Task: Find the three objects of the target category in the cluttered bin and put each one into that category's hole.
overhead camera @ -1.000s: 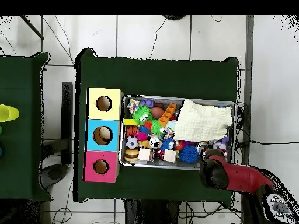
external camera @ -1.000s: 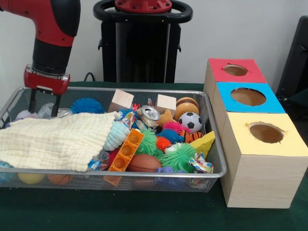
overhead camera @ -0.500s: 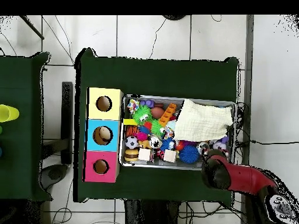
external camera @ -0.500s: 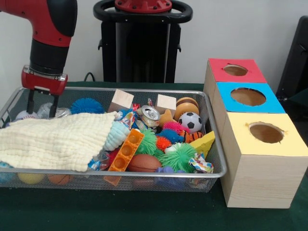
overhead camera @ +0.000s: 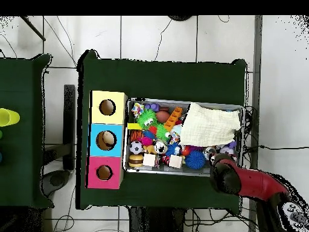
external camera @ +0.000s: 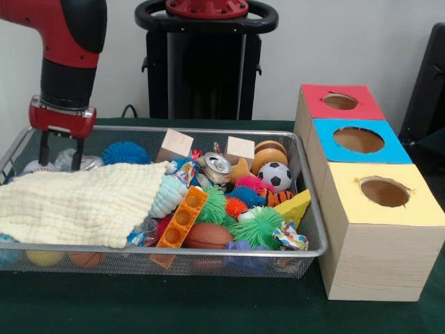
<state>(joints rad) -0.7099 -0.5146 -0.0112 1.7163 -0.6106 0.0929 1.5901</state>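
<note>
At the left end of the wire bin (external camera: 309,209), the gripper (external camera: 59,161) hangs with its jaws apart and empty behind the cream cloth (external camera: 80,202), just beside a crushed can (external camera: 90,163). Mid-bin the toy clutter looks untouched, cans and balls among it. Rightward, the blue box (overhead camera: 106,140) seems to hold something already, though which category is wanted I cannot tell.

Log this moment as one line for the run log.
gripper: open, empty, above bin's far corner | cloth: covering toys | boxes' holes: nothing entering
</note>
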